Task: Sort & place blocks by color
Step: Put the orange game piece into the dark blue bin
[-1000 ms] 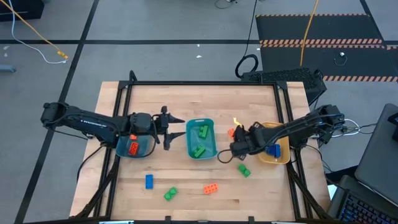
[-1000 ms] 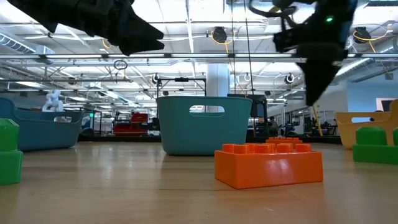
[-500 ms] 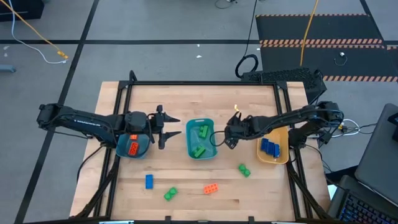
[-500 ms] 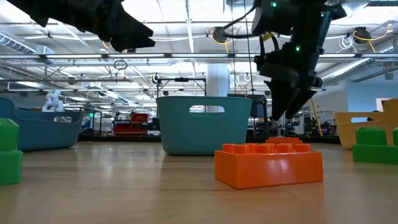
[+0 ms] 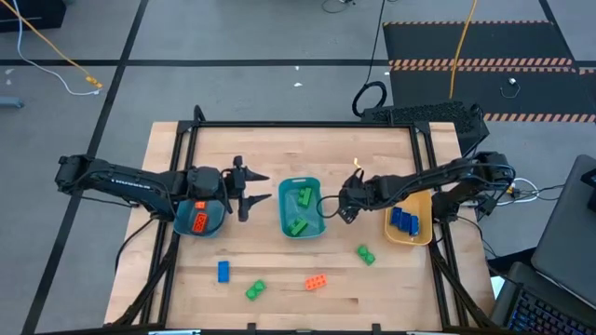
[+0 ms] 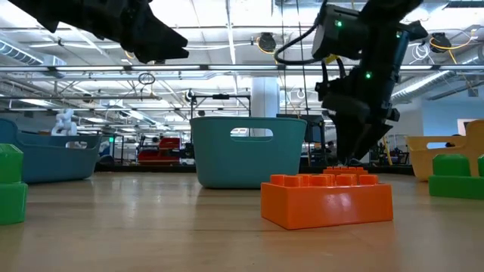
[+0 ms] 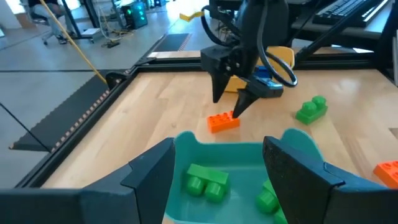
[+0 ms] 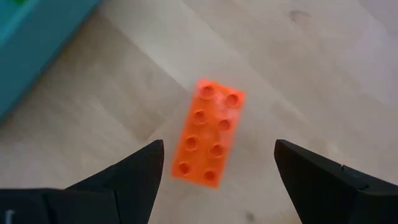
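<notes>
Our right gripper (image 8: 214,163) hangs above the orange block (image 8: 208,132), jaws spread across its long axis.

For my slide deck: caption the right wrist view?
Open right claw poised directly above an orange block lying studs-up on the wooden table.

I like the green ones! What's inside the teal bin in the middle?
Two green blocks lie inside the middle teal bin. The left wrist view shows green pieces there too, but that arm's own fingers cover the bin's near corners, so more could hide there.
</notes>
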You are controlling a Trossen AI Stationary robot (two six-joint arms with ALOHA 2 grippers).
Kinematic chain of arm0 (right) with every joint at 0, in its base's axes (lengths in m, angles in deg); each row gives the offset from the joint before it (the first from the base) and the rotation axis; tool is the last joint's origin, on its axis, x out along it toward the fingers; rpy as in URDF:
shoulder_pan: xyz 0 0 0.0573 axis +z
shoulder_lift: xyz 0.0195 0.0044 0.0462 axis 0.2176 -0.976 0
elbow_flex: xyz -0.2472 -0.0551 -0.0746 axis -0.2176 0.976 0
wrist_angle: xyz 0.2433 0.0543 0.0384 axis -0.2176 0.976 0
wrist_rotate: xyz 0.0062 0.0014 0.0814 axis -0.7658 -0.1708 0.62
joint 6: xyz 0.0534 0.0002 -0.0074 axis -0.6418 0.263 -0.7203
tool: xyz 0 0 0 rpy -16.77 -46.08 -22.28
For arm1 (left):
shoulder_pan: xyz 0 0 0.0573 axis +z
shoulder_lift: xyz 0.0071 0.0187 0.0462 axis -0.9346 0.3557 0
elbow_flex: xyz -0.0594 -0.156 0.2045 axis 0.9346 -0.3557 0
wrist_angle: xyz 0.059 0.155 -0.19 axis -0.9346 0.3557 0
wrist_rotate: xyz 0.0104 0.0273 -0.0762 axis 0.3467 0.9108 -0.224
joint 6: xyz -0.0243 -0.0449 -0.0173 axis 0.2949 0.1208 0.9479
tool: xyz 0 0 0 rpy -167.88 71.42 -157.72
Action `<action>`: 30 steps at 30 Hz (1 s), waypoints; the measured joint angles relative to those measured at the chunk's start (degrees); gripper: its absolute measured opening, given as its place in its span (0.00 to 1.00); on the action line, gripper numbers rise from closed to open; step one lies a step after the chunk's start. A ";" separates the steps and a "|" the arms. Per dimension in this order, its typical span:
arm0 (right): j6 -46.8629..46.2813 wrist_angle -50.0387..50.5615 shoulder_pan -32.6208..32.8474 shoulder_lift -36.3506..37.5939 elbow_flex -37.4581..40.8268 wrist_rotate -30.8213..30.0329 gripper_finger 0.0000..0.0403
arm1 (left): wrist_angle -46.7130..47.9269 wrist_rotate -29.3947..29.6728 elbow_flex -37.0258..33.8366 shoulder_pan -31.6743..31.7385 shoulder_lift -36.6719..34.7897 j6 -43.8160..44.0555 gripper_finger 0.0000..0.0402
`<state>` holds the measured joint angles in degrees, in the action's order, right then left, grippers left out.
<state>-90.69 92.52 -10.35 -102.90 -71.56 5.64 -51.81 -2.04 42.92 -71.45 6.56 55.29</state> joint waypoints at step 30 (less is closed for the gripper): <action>13.58 -14.20 0.02 1.05 8.84 -3.11 0.32 | -9.08 4.49 0.04 0.50 0.02 4.62 0.61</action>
<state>-77.11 78.32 -10.33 -101.85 -62.71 2.53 -60.89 2.44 42.97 -70.94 6.58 59.92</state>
